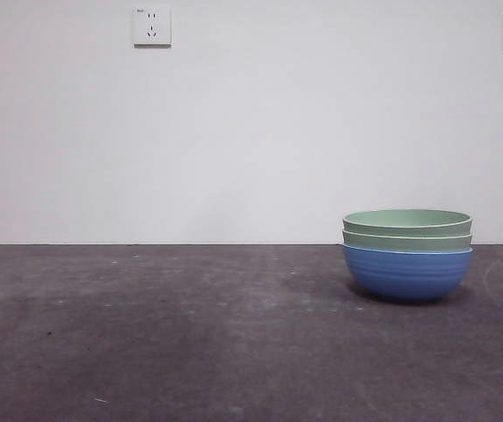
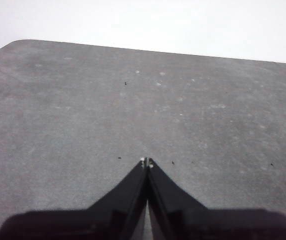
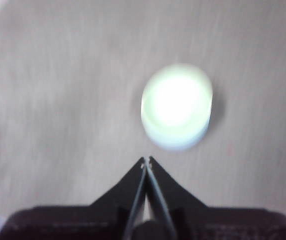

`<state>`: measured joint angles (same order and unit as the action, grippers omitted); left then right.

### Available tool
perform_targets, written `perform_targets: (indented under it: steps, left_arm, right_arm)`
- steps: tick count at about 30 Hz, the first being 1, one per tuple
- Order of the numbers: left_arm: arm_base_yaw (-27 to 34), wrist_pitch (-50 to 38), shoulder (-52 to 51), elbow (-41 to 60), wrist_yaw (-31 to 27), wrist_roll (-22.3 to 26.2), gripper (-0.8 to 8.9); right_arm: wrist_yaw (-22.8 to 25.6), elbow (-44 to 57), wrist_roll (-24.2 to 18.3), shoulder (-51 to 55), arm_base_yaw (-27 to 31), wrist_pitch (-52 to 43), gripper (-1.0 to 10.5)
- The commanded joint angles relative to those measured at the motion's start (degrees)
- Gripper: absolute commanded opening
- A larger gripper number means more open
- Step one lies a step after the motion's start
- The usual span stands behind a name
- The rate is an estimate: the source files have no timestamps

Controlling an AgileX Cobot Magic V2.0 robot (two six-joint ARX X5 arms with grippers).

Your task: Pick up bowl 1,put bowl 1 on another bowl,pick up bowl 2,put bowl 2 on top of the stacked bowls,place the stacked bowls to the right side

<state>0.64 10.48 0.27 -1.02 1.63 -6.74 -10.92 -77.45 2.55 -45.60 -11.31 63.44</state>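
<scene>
We see the stacked bowls (image 1: 407, 253) resting on the tabletop (image 1: 190, 334) toward its right edge, two pale green bowls nested inside the blue bowl (image 1: 407, 274) at the bottom. Our left gripper (image 2: 146, 161) hangs over bare tabletop, jaws closed together and holding nothing. Our right gripper (image 3: 146, 160) is likewise closed and empty, with the blurred stack near its tips but apart from them.

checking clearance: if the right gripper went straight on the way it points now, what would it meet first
Probably the stacked bowls: the right gripper, jaws shut, points at the top green bowl just ahead. The view is blurred, so depth is unclear.
</scene>
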Motion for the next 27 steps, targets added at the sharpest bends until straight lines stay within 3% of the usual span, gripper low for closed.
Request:
perform_targets:
  steps: [1, 7, 15, 20, 27]
  left_arm:
    - [0.2, -0.09, -0.15, 0.81, -0.04, -0.68, -0.03]
    - [0.2, -0.09, -0.15, 0.81, -0.04, -0.68, -0.03]
    - [0.2, -0.09, -0.15, 0.81, -0.04, -0.68, -0.03]
    - [0.2, -0.09, -0.15, 0.81, -0.07, -0.68, -0.03]
    - [0.2, -0.09, -0.15, 0.81, -0.04, -0.68, -0.03]
  right_arm:
    - [-2.08, 5.55, -0.92, 5.55, 2.36, -7.43, 0.0]
    - [-2.16, 25.09, -1.14, 19.39, 7.28, -23.43, 0.0]
    - [-1.62, 52.24, 2.25, 33.53, 7.85, -48.41, 0.0]
    - [2.14, 63.47, 4.28, 39.12, 7.87, -55.78, 0.0]
    - [2.36, 73.09, 4.61, 43.34, 7.87, -59.08, 0.0]
